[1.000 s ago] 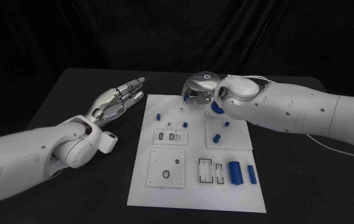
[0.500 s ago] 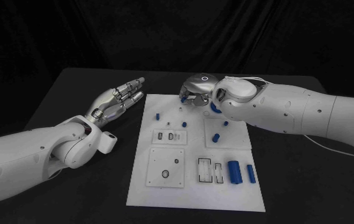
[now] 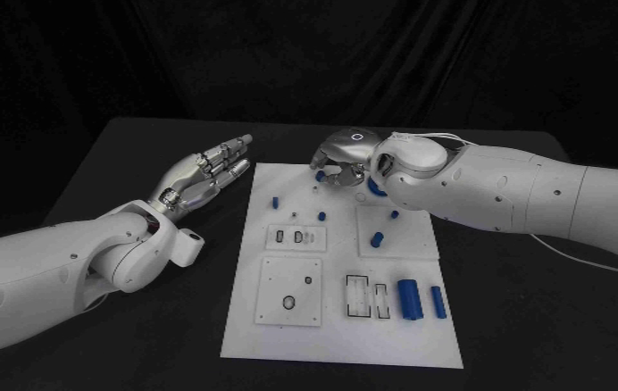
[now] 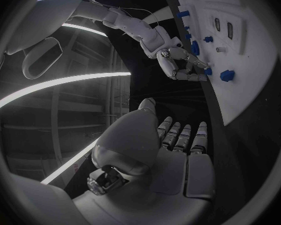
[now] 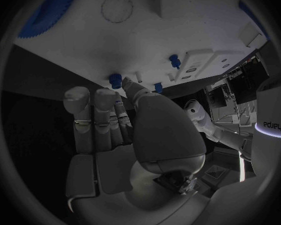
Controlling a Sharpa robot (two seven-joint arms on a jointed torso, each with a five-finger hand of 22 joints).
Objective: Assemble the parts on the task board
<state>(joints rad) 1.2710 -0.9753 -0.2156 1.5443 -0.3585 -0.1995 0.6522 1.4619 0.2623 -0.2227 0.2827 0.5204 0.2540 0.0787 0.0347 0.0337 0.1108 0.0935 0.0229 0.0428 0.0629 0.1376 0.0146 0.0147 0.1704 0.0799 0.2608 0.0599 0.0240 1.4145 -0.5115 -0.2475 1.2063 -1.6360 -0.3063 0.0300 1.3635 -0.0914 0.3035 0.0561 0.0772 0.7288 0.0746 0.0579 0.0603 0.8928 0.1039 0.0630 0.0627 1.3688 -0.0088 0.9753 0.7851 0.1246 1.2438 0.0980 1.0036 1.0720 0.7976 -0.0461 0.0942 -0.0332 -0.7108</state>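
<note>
Hovering over the far edge of the white board (image 3: 338, 320), the right hand (image 3: 344, 161) has its fingers curled downward at a small blue peg (image 3: 320, 177) near that edge; whether the fingertips actually pinch the peg cannot be told, since the head camera and the left wrist view show them only touching or just beside it. Compared with a second ago, this hand has crept slightly to the left and nearer and turned so that its round back faces up more squarely; since half a second ago it has hardly shifted. The left hand (image 3: 206, 175) stays where it was, raised over the black table (image 3: 116, 186) just beside the board's far left corner, palm open, fingers straight and close together, holding nothing. The board lies in the middle of the tabletop, unmoved. On it, a blue gear (image 3: 375, 187) sits half hidden under the right wrist, a short blue peg (image 3: 274, 202) stands toward the left edge, another blue piece (image 3: 379, 238) lies near the middle right, and two blue cylinders (image 3: 411, 301) lie side by side toward the near right corner, all in the same places as before.
</note>
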